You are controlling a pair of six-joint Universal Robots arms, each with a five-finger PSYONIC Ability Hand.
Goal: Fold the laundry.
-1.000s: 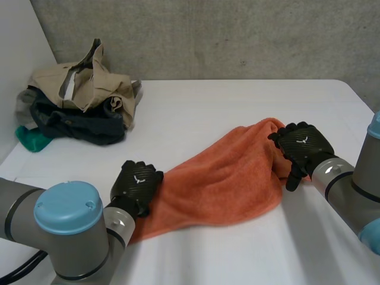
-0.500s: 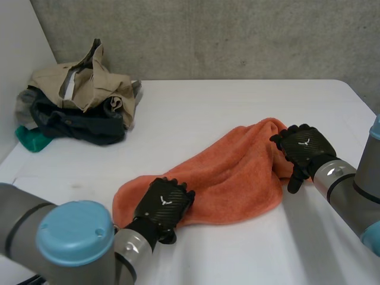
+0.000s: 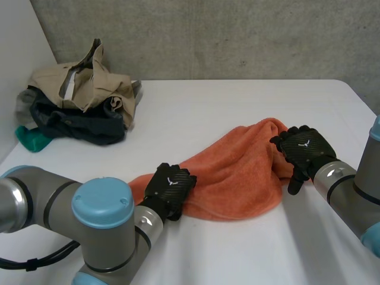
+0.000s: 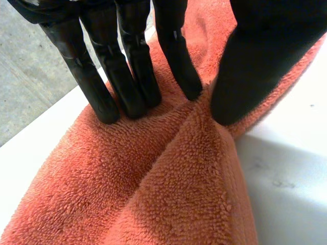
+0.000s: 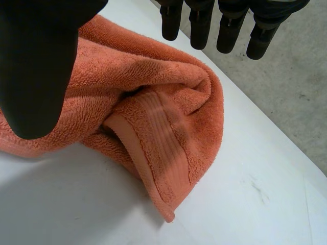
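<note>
Nearest me, my left hand (image 3: pixel 169 187) sits on the near-left end of the orange towel (image 3: pixel 237 172). Its wrist view shows the fingers (image 4: pixel 130 76) pressed into the terry and the thumb (image 4: pixel 255 76) closing from the other side, a raised ridge of cloth pinched between them. I read that as a hold meant to carry this end over. The towel lies on the white table (image 3: pixel 237 107) as a long bunched diagonal, running from the left hand away to the right; thick, rumpled, not spread flat, no clean fold in it yet. At its far-right end my right hand (image 3: pixel 303 148) is over the cloth, fingers straight and spread, gripping nothing; whether the palm touches, I cannot tell. Below it the hemmed corner (image 5: pixel 158 168) lies doubled under itself, so I judge the hand is placed to pin or take that corner. Farthest off, at the table's back-left, a heap of clothes (image 3: pixel 80 98), tan over dark, waits its turn.
</note>
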